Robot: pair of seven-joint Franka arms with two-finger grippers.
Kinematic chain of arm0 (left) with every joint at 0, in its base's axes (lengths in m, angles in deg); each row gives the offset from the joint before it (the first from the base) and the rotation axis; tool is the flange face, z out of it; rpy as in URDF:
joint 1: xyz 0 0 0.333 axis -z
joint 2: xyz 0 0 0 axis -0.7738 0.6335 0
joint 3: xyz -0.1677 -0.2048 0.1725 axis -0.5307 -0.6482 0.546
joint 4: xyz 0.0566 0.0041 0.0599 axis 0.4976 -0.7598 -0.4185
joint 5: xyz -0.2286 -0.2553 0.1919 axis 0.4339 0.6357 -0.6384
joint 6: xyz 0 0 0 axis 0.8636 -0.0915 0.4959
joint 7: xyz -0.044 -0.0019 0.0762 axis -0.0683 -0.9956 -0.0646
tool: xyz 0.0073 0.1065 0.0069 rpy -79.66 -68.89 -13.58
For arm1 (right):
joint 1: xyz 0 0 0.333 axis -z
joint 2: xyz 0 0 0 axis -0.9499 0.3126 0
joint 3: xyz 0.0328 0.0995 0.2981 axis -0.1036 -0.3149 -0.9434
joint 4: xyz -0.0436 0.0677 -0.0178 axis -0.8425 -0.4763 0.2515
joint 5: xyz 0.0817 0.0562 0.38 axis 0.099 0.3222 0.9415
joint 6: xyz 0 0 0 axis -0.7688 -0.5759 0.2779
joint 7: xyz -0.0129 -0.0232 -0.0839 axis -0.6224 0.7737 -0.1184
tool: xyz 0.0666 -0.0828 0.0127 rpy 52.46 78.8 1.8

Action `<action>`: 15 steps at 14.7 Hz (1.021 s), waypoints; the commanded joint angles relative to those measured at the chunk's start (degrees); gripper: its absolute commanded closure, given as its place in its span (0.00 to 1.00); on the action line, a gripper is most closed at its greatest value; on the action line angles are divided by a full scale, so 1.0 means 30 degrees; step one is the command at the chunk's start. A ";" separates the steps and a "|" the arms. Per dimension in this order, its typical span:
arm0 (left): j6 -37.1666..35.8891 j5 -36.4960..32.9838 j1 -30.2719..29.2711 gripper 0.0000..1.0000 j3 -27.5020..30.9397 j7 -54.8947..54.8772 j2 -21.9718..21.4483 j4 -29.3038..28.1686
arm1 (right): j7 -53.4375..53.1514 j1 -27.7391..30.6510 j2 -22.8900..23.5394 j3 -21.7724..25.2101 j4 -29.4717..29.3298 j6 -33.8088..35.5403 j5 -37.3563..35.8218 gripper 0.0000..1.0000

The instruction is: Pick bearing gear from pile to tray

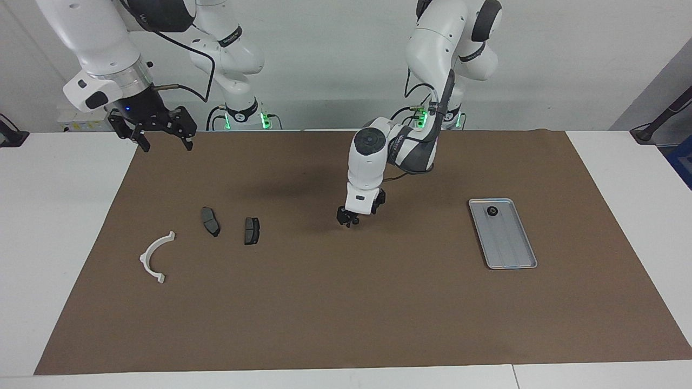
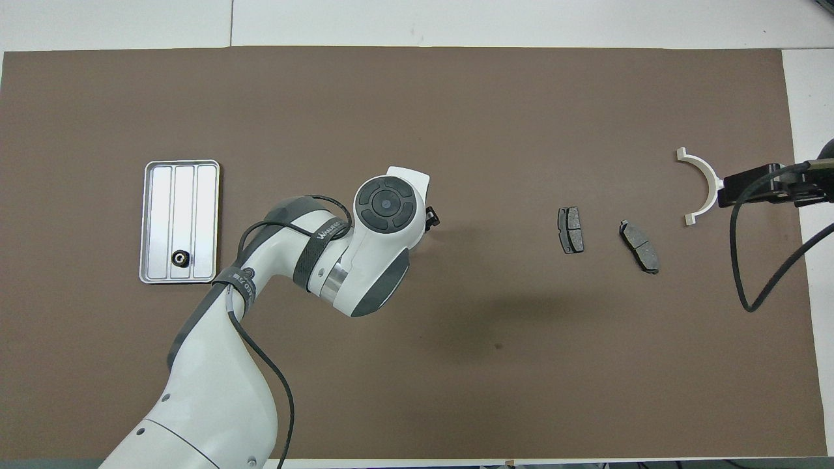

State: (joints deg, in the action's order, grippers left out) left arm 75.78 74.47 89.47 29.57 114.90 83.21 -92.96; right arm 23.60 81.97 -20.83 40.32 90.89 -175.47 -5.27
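1. Facing view:
   - The left gripper (image 1: 346,220) is low over the middle of the brown mat (image 1: 346,319), its tips at or just above the surface. Whether its grip is spread or closed cannot be told.
   - No loose bearing gear shows on the mat. If one lies there, the gripper hides it.
   - The right gripper (image 1: 166,142) hangs high over the mat's side edge, at the right arm's end. Its fingers are spread and hold nothing, and this arm waits.
   - The tray (image 1: 511,246) lies toward the mat's edge at the left arm's end. One bearing gear (image 1: 492,211) already sits in it, at the tray end nearer the robots.
   - The white half-ring bracket (image 1: 153,257) and two dark plates (image 1: 211,221) lie toward the right arm's end.

2. Overhead view:
   - The left arm's wrist covers the mat's centre, so whatever is under the gripper is hidden.
   - The gear (image 2: 180,258) sits in the middle channel of the tray (image 2: 184,195), near the rim.
   - The bracket (image 2: 705,184) and plates (image 2: 571,230) lie apart from one another.

3. Step in hand, as a judgement: the left arm appears to be picking a second gear at the mat's centre.

4. The next move calls for a firm pinch on so small a round piece and a straight lift. Then comes a carry over the tray's rim and a low release beside the gear already there.
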 commanded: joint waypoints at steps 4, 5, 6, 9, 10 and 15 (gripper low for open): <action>0.0230 0.0022 0.0432 0.20 0.0397 0.1003 0.0577 0.0217 | -0.0646 0.0266 -0.1355 -0.0065 0.1876 0.0707 0.0536 0.00; 0.0230 0.0051 0.0462 0.24 0.0397 0.1093 0.0606 0.0246 | -0.0414 0.0383 -0.1385 -0.0036 0.1936 0.0591 0.0507 0.00; 0.0230 0.0080 0.0607 0.27 0.0426 0.1122 0.0665 0.0275 | -0.0005 0.0500 -0.1385 -0.0006 0.2197 0.0503 0.0448 0.00; 0.0260 0.0080 0.0667 0.33 0.0426 0.1386 0.0840 0.0333 | 0.2188 0.0940 -0.1853 0.0023 0.3224 0.0005 -0.0396 0.00; 0.0260 0.0080 0.0667 0.36 0.0397 0.1415 0.0870 0.0334 | 0.3037 0.0911 -0.1883 -0.0006 0.3225 -0.0025 -0.1127 0.00; 0.0289 0.0022 0.0931 0.96 0.0426 0.1679 0.0870 0.0305 | 0.3661 0.0823 -0.1883 -0.0006 0.3255 -0.0172 -0.1456 0.00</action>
State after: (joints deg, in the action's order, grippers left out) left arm 76.63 74.47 90.76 29.64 118.69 84.76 -92.57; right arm 32.94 84.08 -24.82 40.54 98.55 -174.40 -8.89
